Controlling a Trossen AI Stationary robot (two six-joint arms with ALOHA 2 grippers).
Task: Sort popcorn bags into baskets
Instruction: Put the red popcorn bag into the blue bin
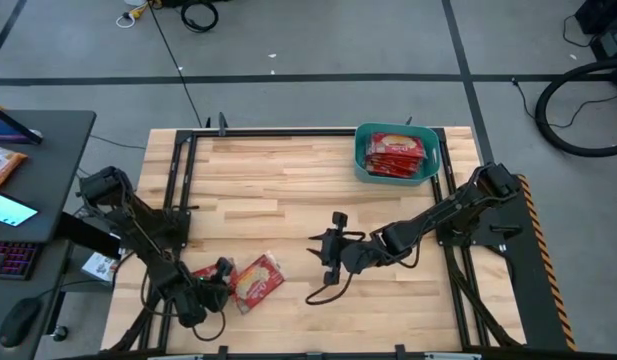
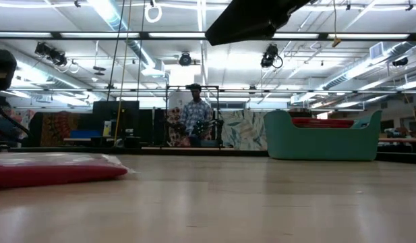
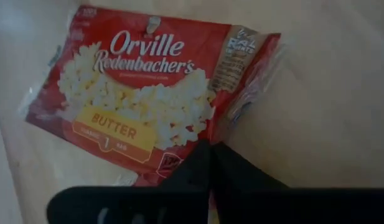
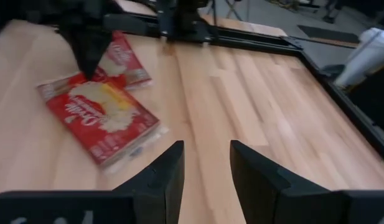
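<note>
While the left arm hangs low over the table and the right one higher:
Left gripper (image 3: 210,155): fingers together, pinching a popcorn bag's (image 1: 258,280) edge;
Right gripper (image 4: 206,163): fingers apart, holding nothing;
Basket (image 1: 362,160): holds red bags.

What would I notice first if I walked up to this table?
Probably the flat red popcorn bag lying near the front left of the wooden table, with the left gripper shut on its edge. Then the teal-green plastic bin at the back right, holding more red bags.

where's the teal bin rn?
High view: the teal bin sits at the table's far right corner, red popcorn bags inside, beyond the right gripper.
</note>
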